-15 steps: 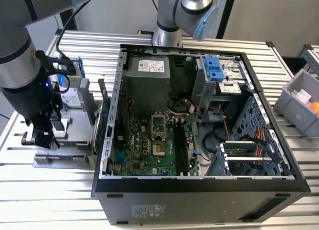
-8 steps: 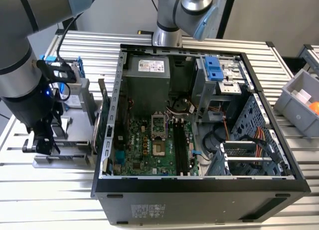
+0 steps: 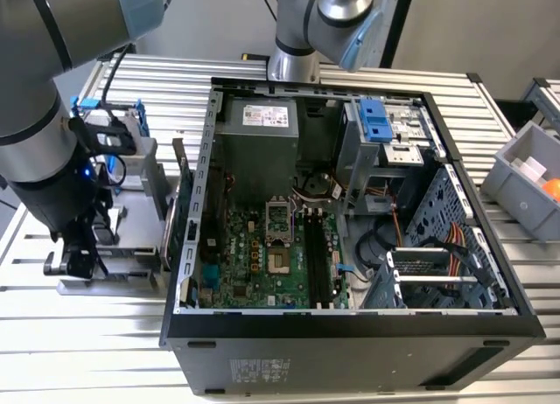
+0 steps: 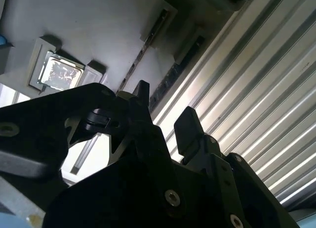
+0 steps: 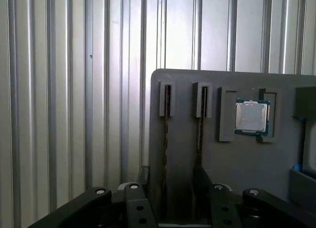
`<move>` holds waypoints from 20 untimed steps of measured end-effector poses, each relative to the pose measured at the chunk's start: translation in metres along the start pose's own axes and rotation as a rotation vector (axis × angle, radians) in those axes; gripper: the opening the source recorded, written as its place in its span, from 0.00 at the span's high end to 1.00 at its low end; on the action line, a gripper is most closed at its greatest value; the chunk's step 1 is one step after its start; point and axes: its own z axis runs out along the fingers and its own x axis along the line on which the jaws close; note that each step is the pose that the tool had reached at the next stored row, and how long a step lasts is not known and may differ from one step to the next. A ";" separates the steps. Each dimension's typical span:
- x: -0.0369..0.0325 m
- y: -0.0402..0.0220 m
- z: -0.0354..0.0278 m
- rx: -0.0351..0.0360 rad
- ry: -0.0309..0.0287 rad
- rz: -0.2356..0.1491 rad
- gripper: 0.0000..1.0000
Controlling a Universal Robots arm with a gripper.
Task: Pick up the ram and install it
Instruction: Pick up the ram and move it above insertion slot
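Note:
Two thin dark ram sticks stand on edge in slots of a grey holder tray (image 5: 187,139). In the first wrist view they are the nearer-to-edge ram (image 5: 166,102) and its neighbour (image 5: 202,102); the second wrist view shows them as the ram (image 4: 159,21) and the ram (image 4: 190,43). My gripper (image 5: 173,177) hovers over the tray's near end, open, with nothing between its black fingers (image 4: 143,97). In the exterior view the gripper (image 3: 80,257) hangs low at the left, over the tray (image 3: 131,247). The motherboard's long black slots (image 3: 315,257) lie bare inside the open PC case (image 3: 350,330).
A CPU chip (image 5: 252,116) sits in a recess of the same tray beside the sticks. A dark board (image 3: 180,203) stands upright between the tray and the case wall. A grey bin (image 3: 525,172) is at the exterior view's right. The table (image 3: 87,351) is ribbed metal.

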 end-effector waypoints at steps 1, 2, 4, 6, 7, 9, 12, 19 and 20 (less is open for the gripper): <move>0.0001 0.0000 0.0014 0.0000 0.0000 0.000 0.00; 0.0002 0.0000 0.0028 0.0000 0.0000 0.000 0.00; 0.0003 -0.0001 0.0057 0.0001 -0.0001 0.000 0.00; 0.0004 -0.0001 0.0082 0.0000 0.0000 0.000 0.00; 0.0004 -0.0001 0.0095 0.0001 0.0000 0.000 0.00; 0.0005 -0.0001 0.0121 0.0001 0.0000 0.000 0.00; 0.0007 -0.0001 0.0161 0.0000 0.0000 0.001 0.00; 0.0010 -0.0002 0.0250 0.0003 0.0003 0.005 0.00; 0.0010 -0.0002 0.0263 0.0003 0.0002 0.005 0.00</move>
